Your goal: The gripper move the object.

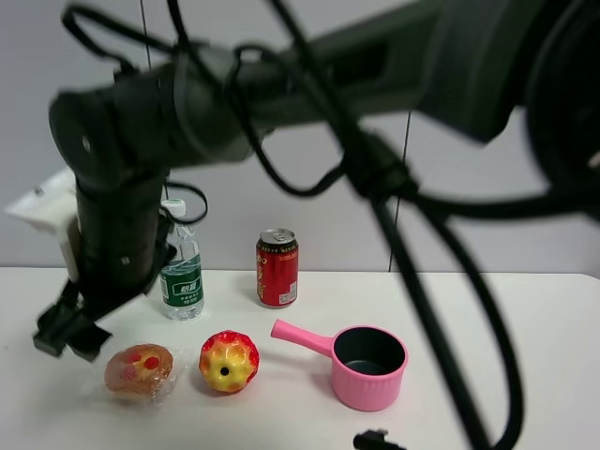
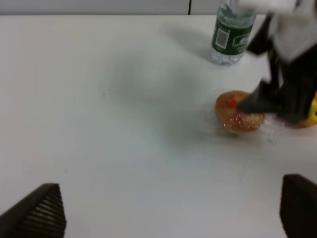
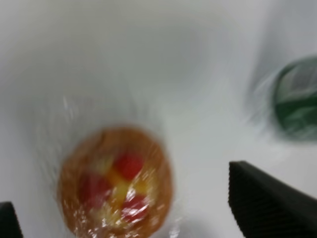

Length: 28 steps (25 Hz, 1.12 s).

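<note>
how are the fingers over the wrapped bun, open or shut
Open: the fingers sit wide apart, the wrapped bun showing in the gap between them.

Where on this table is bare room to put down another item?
Bare: the wide stretch of table right of the pink pot, and behind it beside the can. Crowded: front left, where bun, toy ball, bottle and right pincer sit close.
</note>
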### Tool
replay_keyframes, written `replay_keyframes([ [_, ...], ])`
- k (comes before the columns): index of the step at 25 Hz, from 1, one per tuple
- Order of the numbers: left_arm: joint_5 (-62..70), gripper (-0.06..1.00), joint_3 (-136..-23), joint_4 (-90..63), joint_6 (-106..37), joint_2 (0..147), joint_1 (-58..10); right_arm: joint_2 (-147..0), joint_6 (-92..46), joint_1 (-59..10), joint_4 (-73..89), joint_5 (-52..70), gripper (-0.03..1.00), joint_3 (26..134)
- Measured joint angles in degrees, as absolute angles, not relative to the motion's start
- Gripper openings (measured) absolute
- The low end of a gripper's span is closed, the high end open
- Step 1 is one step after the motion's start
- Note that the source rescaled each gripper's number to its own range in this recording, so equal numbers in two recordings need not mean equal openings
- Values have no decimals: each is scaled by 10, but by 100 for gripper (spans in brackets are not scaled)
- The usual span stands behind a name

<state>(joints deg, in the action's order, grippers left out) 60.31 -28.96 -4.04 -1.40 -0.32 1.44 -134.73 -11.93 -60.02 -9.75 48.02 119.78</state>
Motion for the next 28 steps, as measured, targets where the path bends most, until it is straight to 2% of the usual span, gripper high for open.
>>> replay_keyframes([
  [5, 603, 100, -290, -40, -14, -3, 14, -1222, -128, -618, -150, 479, 61, 1198],
  [10, 603, 100, -290, -40, -14, -3, 14, -1101, -131, -620, -290, 496, 61, 1198],
  [18, 603, 100, -290, -40, -14, -3, 14, -981, -126, -620, -491, 682, 61, 1198],
  [25, 603, 100, -290, -40, -14, -3, 14, -895, 75, -575, -419, 694, 59, 1195],
  [28, 603, 100, -290, -40, -14, -3, 14, -856, 118, -553, -377, 694, 53, 1149],
])
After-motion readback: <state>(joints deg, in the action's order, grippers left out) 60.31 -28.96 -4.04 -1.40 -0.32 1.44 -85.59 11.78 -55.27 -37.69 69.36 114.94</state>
